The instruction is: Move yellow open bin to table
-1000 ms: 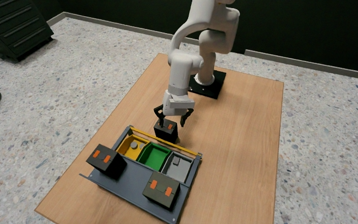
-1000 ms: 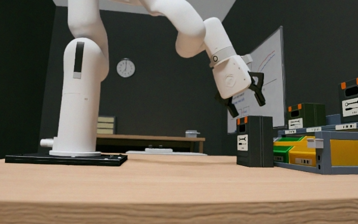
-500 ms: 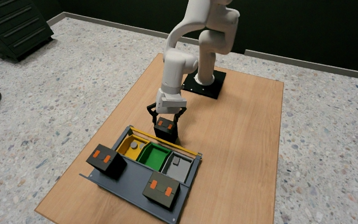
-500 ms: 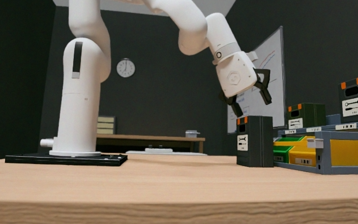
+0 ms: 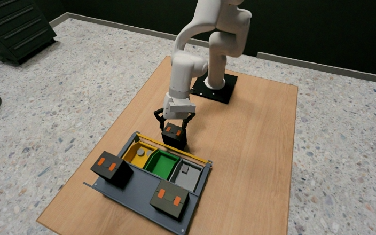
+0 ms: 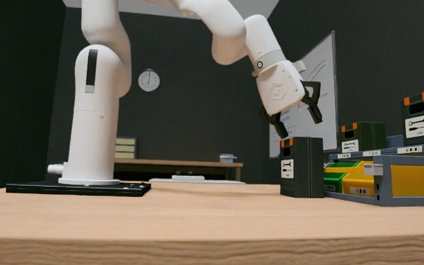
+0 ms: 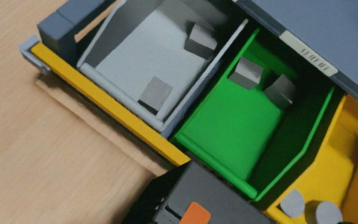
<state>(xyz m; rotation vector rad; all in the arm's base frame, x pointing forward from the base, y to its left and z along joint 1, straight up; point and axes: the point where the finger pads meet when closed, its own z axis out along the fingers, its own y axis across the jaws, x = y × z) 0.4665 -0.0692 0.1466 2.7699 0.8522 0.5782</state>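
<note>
The yellow open bin (image 5: 136, 155) sits in the left slot of the shelf's lower level, with two grey round parts in it; it also shows in the wrist view (image 7: 330, 185) and the exterior view (image 6: 355, 184). Beside it are a green bin (image 5: 161, 163) and a grey bin (image 5: 187, 174), each with grey parts. My gripper (image 5: 173, 125) is open and empty. It hovers just above a dark closed box (image 5: 174, 135) that stands on the table in front of the shelf. The fingers straddle the box's top without touching it.
Two more dark closed boxes with orange clips stand on the shelf's top level, one at the left (image 5: 111, 168) and one at the right (image 5: 169, 198). A yellow rail (image 5: 171, 147) runs along the shelf's front. The arm's black base (image 5: 214, 87) is at the table's far end.
</note>
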